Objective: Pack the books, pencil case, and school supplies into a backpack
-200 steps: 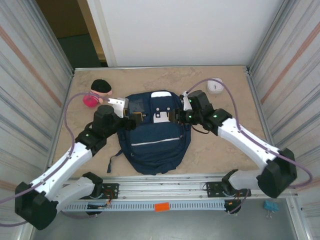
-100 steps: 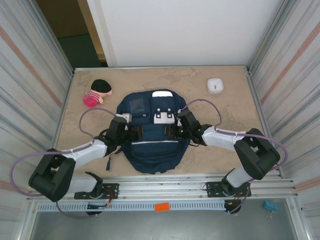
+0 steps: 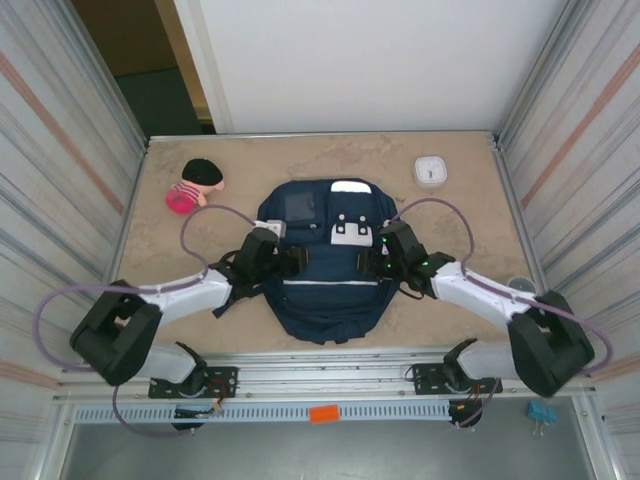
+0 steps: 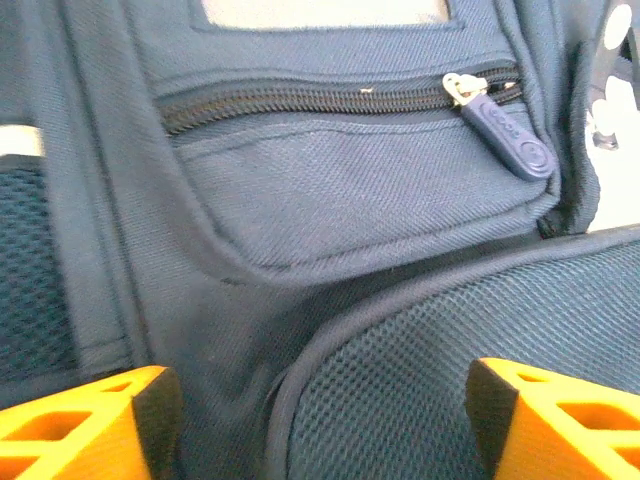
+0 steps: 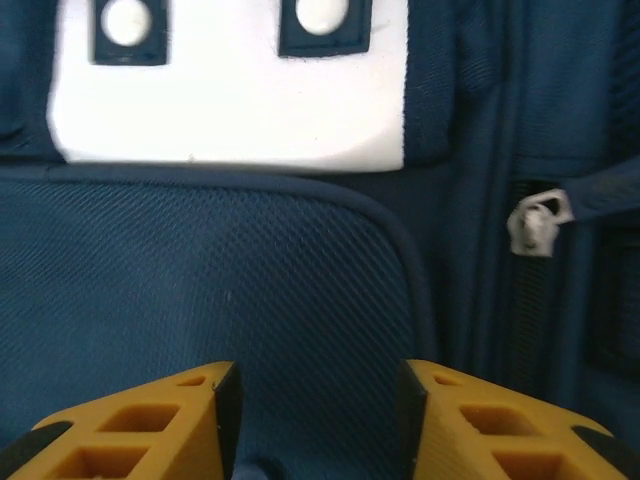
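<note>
Navy-blue backpack (image 3: 325,305) lay flat at the centre of the table (image 3: 470,220), front side up, with its white trim stripe (image 3: 325,282) running across the front panel between the two grippers. No books or school supplies could be seen outside it.

1. Far left: a pink plush toy (image 3: 195,185) with a black cap sat near the rear left corner, well apart from the backpack.
2. Left gripper (image 3: 290,262) rested low against the left side of the backpack, pointing toward its centre. In the left wrist view the left gripper (image 4: 320,430) was spread wide, one orange finger (image 4: 80,420) at each lower corner, with mesh fabric (image 4: 420,370) between them and nothing clamped. Above the fingers ran a closed pocket zipper (image 4: 300,98), its blue pull tab (image 4: 505,125) lying at the right end.
3. Right gripper (image 3: 365,263) rested low against the right side of the backpack, facing the left one. In the right wrist view the right gripper (image 5: 318,420) stood moderately parted over blue fabric, gripping nothing. The white patch (image 5: 230,100) lay ahead of the fingers, and a pale zipper pull (image 5: 538,225) hung at the right.
4. Far right: a white square device (image 3: 430,171) sat near the rear right corner, apart from the backpack.
</note>
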Controlling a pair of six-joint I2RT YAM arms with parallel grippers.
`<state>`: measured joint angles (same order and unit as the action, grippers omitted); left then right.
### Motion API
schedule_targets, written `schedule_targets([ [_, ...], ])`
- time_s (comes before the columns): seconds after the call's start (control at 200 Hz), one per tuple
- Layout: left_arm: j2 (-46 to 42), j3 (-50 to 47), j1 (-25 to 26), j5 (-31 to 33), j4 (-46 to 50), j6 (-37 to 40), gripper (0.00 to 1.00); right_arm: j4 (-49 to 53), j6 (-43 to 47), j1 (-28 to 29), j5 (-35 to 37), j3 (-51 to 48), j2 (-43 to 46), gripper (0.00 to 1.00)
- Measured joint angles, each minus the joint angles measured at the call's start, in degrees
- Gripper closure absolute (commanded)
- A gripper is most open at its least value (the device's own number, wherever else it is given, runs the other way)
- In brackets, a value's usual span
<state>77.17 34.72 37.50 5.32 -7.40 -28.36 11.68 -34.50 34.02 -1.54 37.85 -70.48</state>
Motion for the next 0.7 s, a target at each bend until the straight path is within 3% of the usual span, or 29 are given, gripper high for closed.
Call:
schedule_targets([
  [0.035, -2.97, 0.39, -0.24, 1.11, 2.43, 0.76, 0.13, 2.38, 1.03, -0.2, -0.11, 1.16, 2.82, 0.29],
  [0.055, -4.81, 0.63, -0.37, 1.79, 3.58, 1.42, 0.11, 3.8, 1.62, -0.46, -0.11, 2.21, 4.9, 0.05],
  [0.065, -5.92, 0.74, -0.44, 2.27, 4.22, 1.77, 0.11, 4.44, 2.29, -0.63, -0.13, 2.82, 5.75, 0.0],
  [0.18, -18.49, 2.14, -1.36, 8.11, 7.06, 6.95, 0.01, 7.93, 6.91, -2.91, 1.68, 10.49, 15.87, 0.01],
  [0.366, -31.65, 0.13, -3.65, 18.25, 0.79, 22.29, 0.01, 5.97, 14.71, -11.21, 9.9, 13.77, 28.28, 0.01],
  [0.521, -33.48, -8.87, -8.87, 22.75, -6.21, 31.5, 0.01, -1.92, 23.23, -20.15, 11.67, 3.65, 30.77, 0.01],
  [0.702, -31.69, -22.77, -12.9, 24.52, -15.47, 37.22, 0.01, -12.87, 27.74, -31.58, 4.79, -13.09, 26.49, 0.01],
])
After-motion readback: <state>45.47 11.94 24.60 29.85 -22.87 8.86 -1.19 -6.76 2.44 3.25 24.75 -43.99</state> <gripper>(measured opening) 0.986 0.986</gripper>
